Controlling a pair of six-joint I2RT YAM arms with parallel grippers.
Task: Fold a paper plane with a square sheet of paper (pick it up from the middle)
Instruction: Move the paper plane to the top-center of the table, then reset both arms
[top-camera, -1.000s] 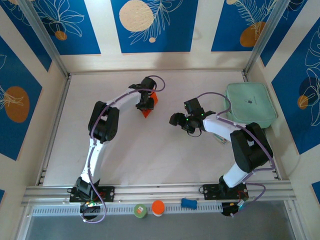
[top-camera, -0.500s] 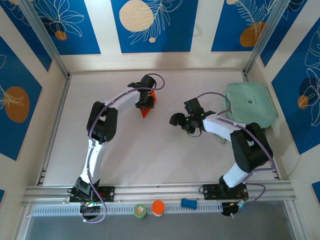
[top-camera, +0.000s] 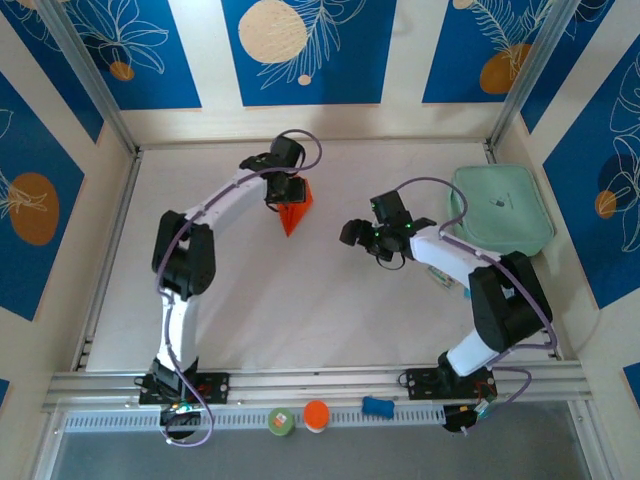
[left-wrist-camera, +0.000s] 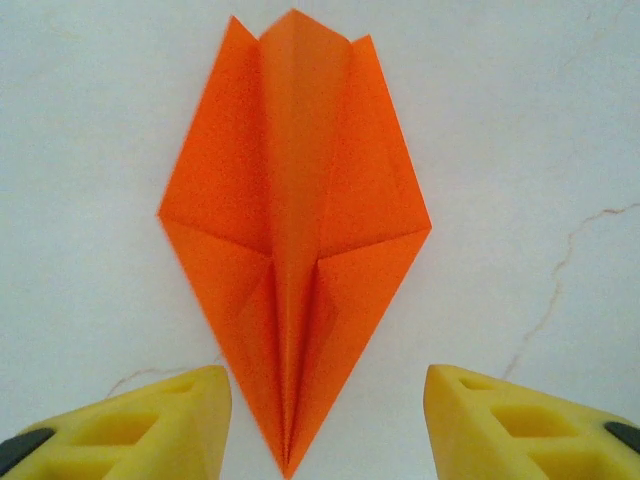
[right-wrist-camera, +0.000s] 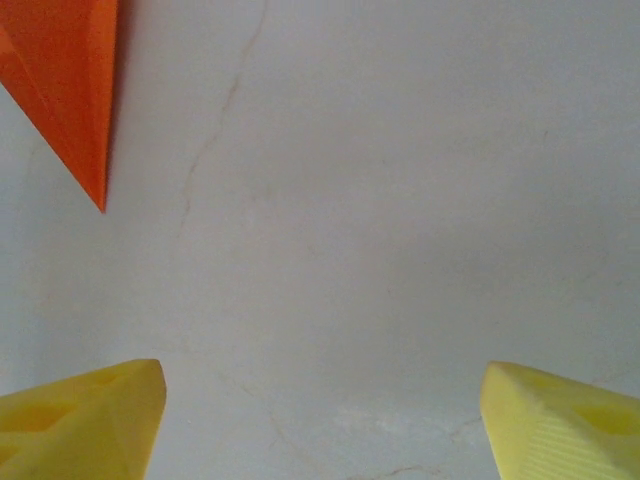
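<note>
Across the desk (top-camera: 300, 300) from the mint-green case (top-camera: 500, 208): plane lying loose, both my grippers released.
Nearest me, between the case and the plane, my right gripper (right-wrist-camera: 320, 375) hangs with its jaws wide and nothing between them. Beyond it, well apart from the case, the paper plane (left-wrist-camera: 295, 200) lies flat, and my left gripper (left-wrist-camera: 325, 385) spreads either side of its narrow tip without touching it. I judge the risk sits there: closing on that tip, not the middle, could crumple it or spring the folds, and a finger scraping the desk could shove the thin paper away. My left wrist view gives the creases and layered flaps. From the top view the plane reads as a plain orange wedge, but the case and both arms come in.
</note>
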